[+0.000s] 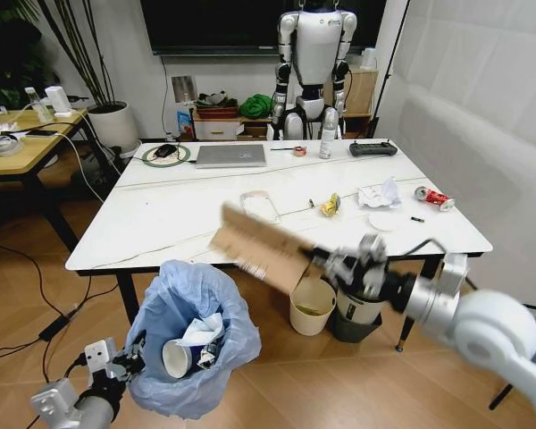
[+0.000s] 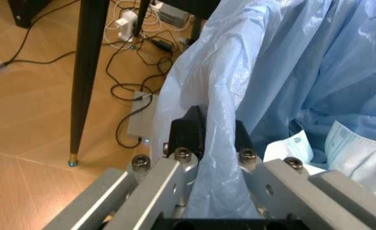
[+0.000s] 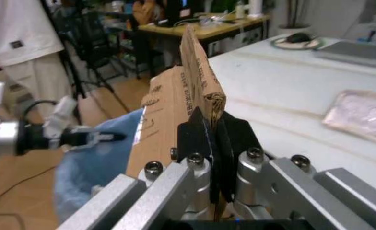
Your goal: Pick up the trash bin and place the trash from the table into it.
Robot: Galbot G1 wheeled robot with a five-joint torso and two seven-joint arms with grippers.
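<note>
Left gripper well above the floor left of the bin, fingers pinched on the bag's rim; in the left wrist view the gripper clamps a fold of the blue bag between its black pads. Bin sits in front of the table, below its near edge, holding a paper cup and white tissue. Right gripper in front of the table's near edge, to the right of and above the bin, jaws pressed on a torn brown cardboard piece that sticks out leftward, tilted, overlapping the table edge. Right wrist view: gripper nips the cardboard edge-on, bag below it, left gripper at the bag's far side. Still on the table: yellow wrapper, crumpled tissue, crushed red can, white plate, small pen, clear plastic piece. Farther back on the table a laptop, bottle, black controller. Under the table a cream bin and a black-rimmed bin, side by side.
</note>
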